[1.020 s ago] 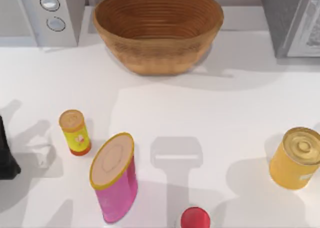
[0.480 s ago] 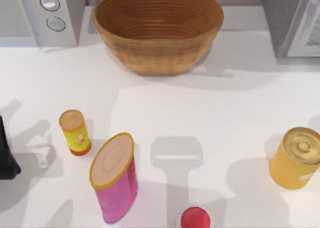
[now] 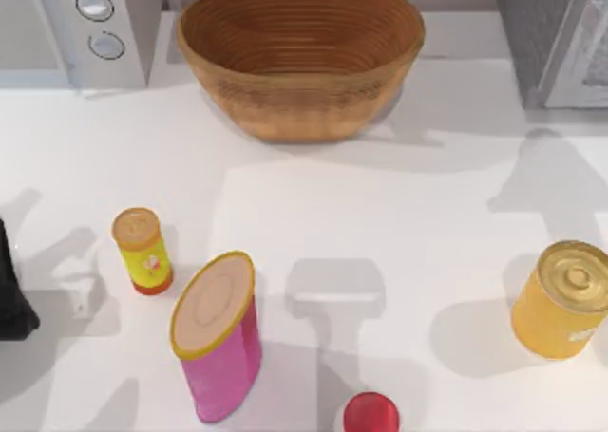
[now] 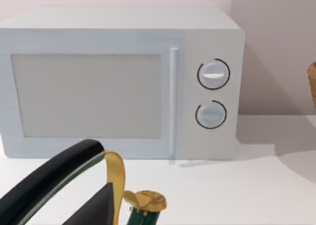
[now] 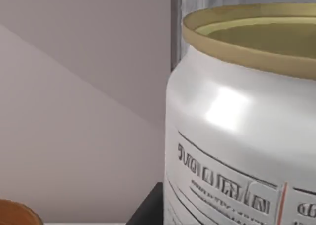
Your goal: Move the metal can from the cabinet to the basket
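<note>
Light: bright and even across the white table (image 3: 313, 195).
Shadows: soft grey patches on the table beside the basket (image 3: 300, 57), the golden tin (image 3: 561, 299) and the pink canister (image 3: 219, 349).
Glare: a white highlight on the metal can (image 5: 237, 151).
Focus: the can's label reads slightly soft.

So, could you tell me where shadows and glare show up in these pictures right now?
Top view: soft grey shadows lie across the white table, one broad patch below the cabinet and another beside the golden tin. Right wrist view: a bright highlight sits on the shoulder of the metal can, which fills the frame up close. Left wrist view: the microwave is evenly lit and casts a faint shadow.
</note>
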{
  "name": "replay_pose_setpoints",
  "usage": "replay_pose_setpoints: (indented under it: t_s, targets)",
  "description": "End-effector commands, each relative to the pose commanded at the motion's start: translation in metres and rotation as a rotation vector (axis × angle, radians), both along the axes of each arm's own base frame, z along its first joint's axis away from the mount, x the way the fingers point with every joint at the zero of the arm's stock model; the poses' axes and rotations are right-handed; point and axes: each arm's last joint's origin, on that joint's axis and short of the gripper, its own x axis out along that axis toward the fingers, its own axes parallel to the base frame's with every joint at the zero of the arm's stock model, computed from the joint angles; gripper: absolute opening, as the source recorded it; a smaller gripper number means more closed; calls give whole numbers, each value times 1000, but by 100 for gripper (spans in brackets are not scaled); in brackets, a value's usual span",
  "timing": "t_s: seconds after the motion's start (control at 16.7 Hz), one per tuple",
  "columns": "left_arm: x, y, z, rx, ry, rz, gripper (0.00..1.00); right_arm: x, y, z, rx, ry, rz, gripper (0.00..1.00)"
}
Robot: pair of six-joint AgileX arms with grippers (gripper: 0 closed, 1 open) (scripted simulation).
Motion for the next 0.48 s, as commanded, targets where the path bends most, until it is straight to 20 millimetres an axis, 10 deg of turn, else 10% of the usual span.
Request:
replay_pose_setpoints:
  t_s: [0.24, 0.48]
  targets:
    - [0, 0, 0, 0, 0, 0, 100, 85, 64, 30, -3, 21, 0, 0]
    - [0, 0, 0, 0, 0, 0, 100, 162, 154, 10, -11, 43, 0, 0]
